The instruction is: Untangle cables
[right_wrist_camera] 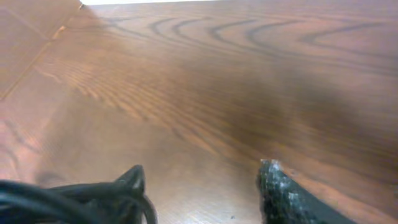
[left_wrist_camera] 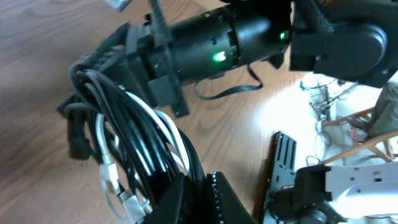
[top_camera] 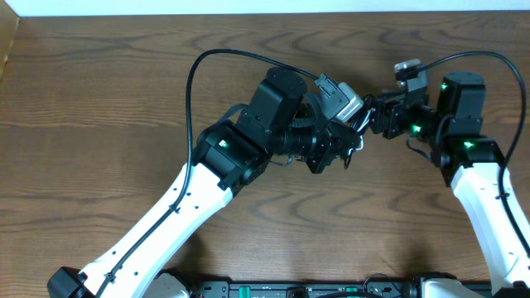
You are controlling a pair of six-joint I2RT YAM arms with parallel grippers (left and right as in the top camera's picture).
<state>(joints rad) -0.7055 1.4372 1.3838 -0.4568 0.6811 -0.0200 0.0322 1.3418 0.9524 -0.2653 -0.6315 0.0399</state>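
**Bundle clamped; second grip pending**

Low in the left wrist view, the left gripper has its jaws closed on the wound bundle of thin black and white cables, above the brown wooden bench. The right gripper has its jaws parted beside the bundle. Advise taking one loose strand only and drawing it away slowly.

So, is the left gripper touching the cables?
Touching. The left wrist view shows the cables, black and white, running straight into the left gripper, pinched between its shut fingers.

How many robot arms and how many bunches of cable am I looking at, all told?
Robot arms: 2, left arm and right arm
Cable bundle: 1, black and white cords wound together; single cords cannot be counted
Total: 3
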